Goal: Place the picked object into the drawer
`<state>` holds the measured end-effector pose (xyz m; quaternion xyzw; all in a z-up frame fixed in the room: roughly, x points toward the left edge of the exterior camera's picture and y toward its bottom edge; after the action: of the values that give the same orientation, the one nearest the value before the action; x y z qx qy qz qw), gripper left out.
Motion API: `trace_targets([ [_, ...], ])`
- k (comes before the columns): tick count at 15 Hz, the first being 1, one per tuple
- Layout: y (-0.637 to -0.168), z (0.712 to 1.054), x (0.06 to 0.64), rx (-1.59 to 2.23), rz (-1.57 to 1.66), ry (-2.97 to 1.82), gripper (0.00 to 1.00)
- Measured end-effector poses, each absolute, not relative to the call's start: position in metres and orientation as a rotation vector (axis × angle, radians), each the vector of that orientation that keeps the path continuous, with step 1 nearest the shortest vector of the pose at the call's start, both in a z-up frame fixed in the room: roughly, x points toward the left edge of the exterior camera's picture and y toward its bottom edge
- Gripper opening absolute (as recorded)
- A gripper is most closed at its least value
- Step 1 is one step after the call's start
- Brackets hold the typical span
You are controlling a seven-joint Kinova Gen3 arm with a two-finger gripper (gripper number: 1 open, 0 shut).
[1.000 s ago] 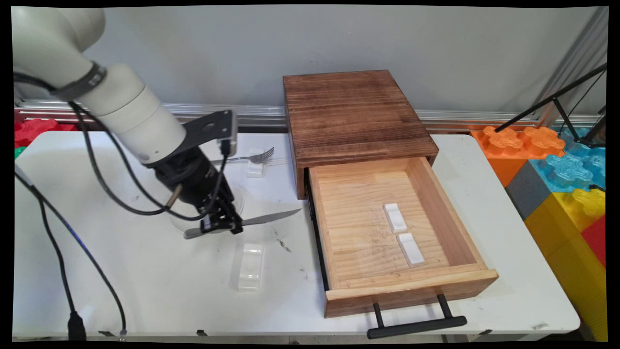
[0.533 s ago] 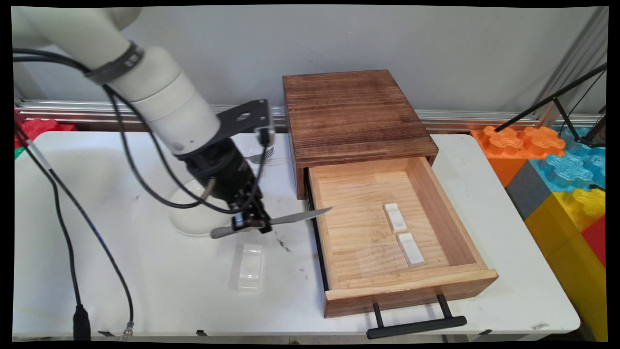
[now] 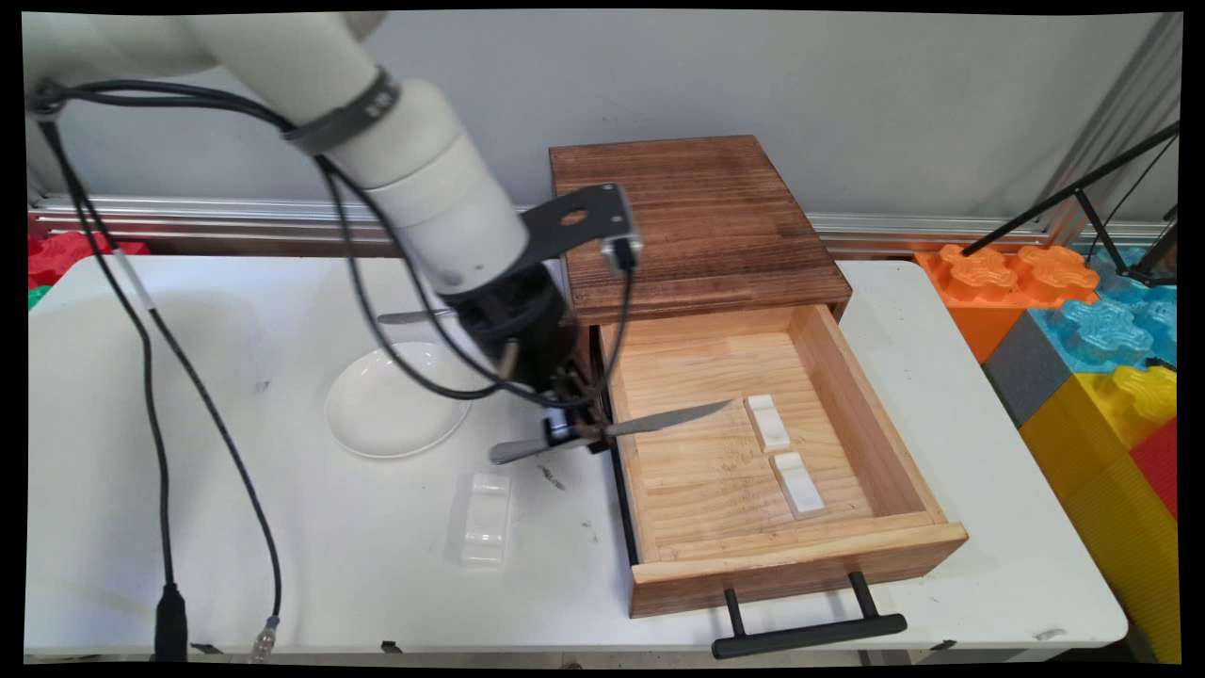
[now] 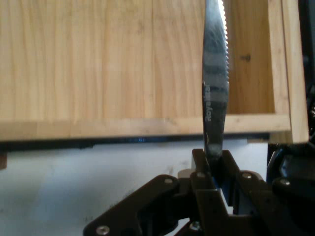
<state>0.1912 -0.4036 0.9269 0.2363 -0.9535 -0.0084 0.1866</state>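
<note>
Knife [image 3: 612, 431] clamped mid-length between closed fingers [image 4: 204, 184], blade over open drawer [image 3: 852, 405]; thin grip, may pivot or slip.

A robotics lab, set up as a pretend kitchen — a white worktop [image 3: 282, 565] pushed against a bare grey wall [image 3: 847, 85], with a lone wooden drawer box [image 3: 687, 221] standing on it instead of proper cabinets. A robot arm [image 3: 424, 179] trailing black cables [image 3: 151, 377] hangs over it — and off to the right, oversized foam blocks [image 3: 1083, 320] in orange, blue and yellow, plus a black tripod leg [image 3: 1064, 198]
</note>
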Motion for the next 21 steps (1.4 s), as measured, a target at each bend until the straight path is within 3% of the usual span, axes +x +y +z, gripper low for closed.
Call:
trace_targets([
  [21, -0.461, 0.883, 0.066, 0.614, -0.006, -2.64, 0.0],
])
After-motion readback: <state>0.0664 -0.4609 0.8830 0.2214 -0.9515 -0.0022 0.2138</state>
